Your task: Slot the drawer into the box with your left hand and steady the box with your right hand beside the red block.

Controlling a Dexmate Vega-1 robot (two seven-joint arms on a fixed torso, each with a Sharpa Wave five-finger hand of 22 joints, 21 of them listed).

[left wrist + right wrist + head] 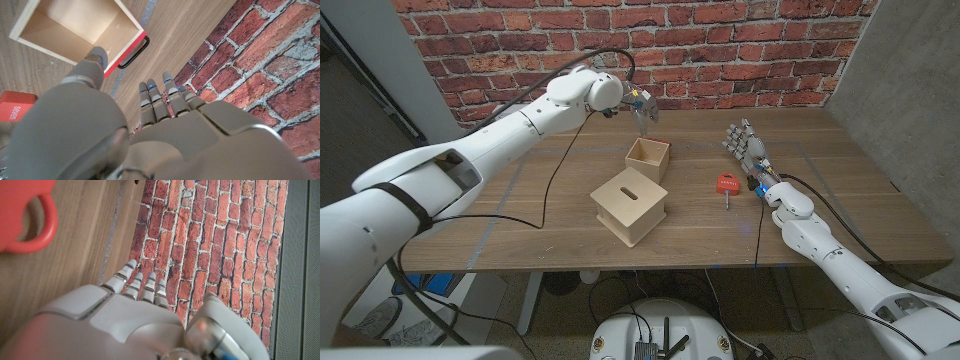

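Plywood is what we are dealing with: the open-topped light wooden drawer with a red front and black handle (648, 158) sits on the wooden desk (520, 210) just behind the closed pale wooden box with a slot in its lid (630, 205), the two close together, perhaps touching at a corner. We judge the drawer light, stiff and smooth-walled, so it should slide easily yet could skid; the side walls or the handle end look like the safest places to take hold. Our left hand (642, 105) hovers behind the drawer with its fingers (160, 97) loosely extended, holding nothing. Our right hand (748, 150) is held level well to the box's right, fingers apart and empty, just beside the small red block with a ring handle (727, 186).
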